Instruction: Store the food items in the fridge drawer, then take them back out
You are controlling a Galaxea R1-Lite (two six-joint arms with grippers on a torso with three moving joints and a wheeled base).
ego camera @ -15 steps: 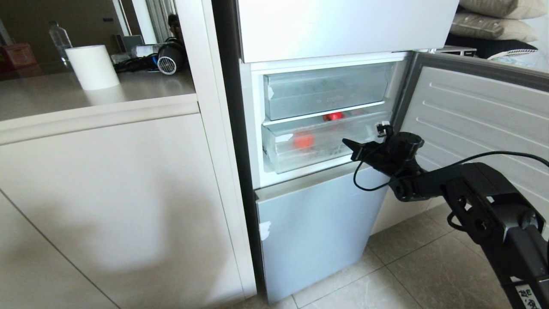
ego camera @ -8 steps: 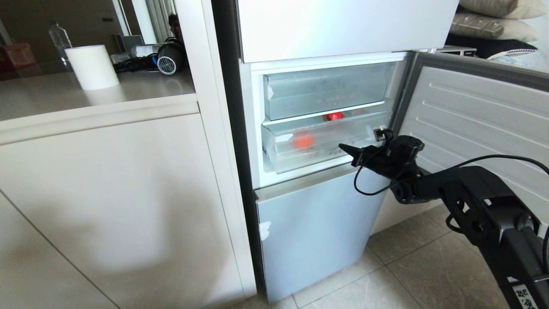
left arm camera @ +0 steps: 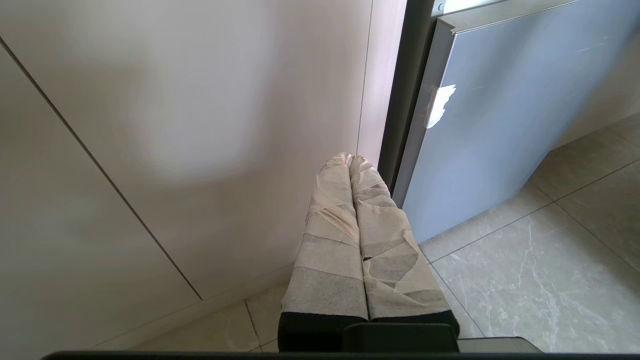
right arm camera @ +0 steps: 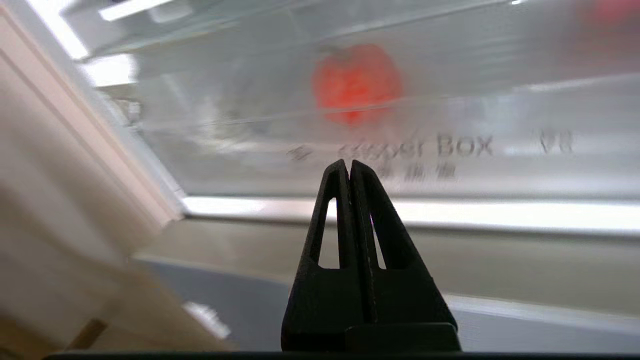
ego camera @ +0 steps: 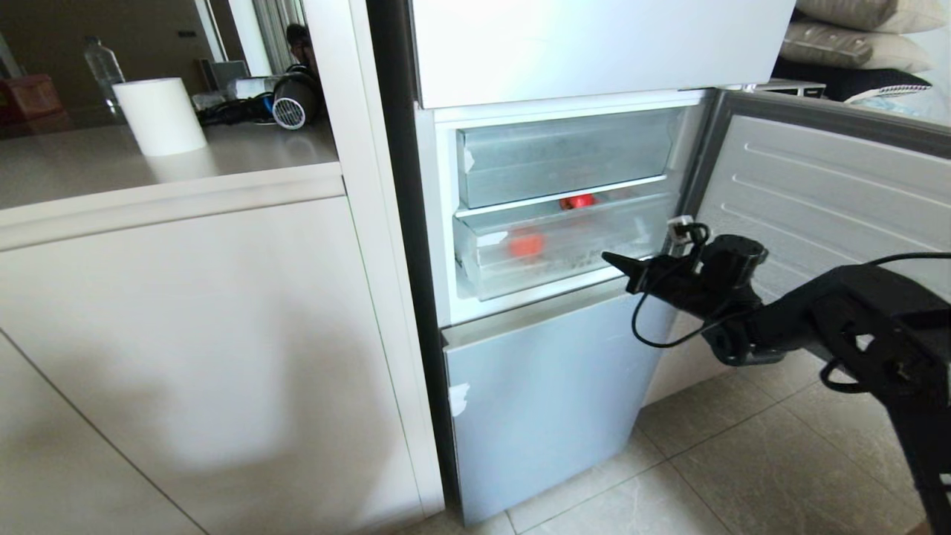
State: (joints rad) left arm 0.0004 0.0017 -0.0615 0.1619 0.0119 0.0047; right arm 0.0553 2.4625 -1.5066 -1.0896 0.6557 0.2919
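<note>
Right pincer (ego camera: 611, 260): fingers pressed together, holding nothing, tips pointed at the drawer's lower front edge, just short of it.
Likely reason: judged to be a closed wedge suited to nudging or hooking the front, not to grasping fruit.
Fridge drawer (ego camera: 565, 253): directly ahead of the tips, slightly proud of its slot, frosted front facing the pincer.
Red fruit (right arm camera: 356, 82): inside the drawer, beyond and above the tips, behind the frosted wall, so out of reach until the drawer slides out.
Upper bin (ego camera: 568, 156): above the pincer, shut.
Open fridge door (ego camera: 825, 193): beside the right arm.
Left pincer (left arm camera: 350, 162): taped fingers together, parked low by the cabinet (left arm camera: 175, 125).
</note>
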